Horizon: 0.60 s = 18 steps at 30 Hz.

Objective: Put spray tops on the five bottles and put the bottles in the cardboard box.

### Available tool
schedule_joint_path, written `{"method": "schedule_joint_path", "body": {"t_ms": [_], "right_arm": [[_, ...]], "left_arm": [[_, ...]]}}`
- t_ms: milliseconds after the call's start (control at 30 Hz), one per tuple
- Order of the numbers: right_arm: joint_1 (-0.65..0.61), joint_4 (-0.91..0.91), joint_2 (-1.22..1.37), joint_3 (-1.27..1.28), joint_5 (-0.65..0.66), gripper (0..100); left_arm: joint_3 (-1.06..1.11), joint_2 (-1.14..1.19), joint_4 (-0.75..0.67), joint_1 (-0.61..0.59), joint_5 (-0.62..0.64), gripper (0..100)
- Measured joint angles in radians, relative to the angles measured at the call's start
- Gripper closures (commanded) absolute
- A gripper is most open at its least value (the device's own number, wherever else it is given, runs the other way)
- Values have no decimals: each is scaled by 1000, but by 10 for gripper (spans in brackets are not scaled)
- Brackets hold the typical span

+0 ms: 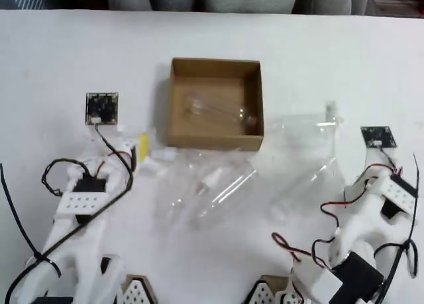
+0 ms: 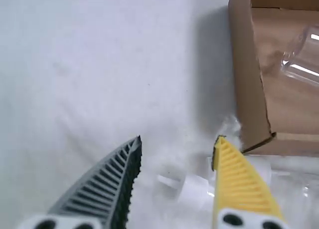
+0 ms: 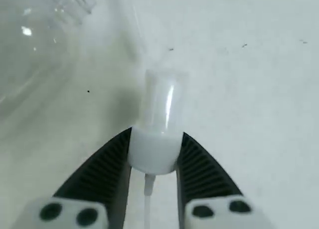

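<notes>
So, barely started: one bottle (image 1: 212, 110) lies in the cardboard box (image 1: 215, 67) (other bottles (image 1: 222, 188) sprawl on the counter (image 1: 66, 46)); right gripper (image 3: 157, 134) jaws clench a spray top (image 3: 160, 104), left gripper (image 2: 179, 139) jaws gape.

A bottle (image 1: 215, 110) is lying in the cardboard box (image 1: 215, 142) on the table (image 1: 66, 52), other bottles (image 1: 222, 185) are lying before and right of it, the left claw (image 2: 178, 141) is sitting beside its front left corner, and a spray top (image 3: 159, 109) is sitting in the right claw (image 3: 155, 136).
</notes>
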Motion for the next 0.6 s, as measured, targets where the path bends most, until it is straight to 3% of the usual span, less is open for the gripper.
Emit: {"method": "schedule_joint_path", "body": {"t_ms": [133, 600], "right_arm": [[0, -23, 0, 14, 0, 752], [2, 127, 0, -87, 11, 835]], "left_arm": [[0, 0, 0, 0, 0, 770], [0, 0, 0, 0, 0, 770]]}}
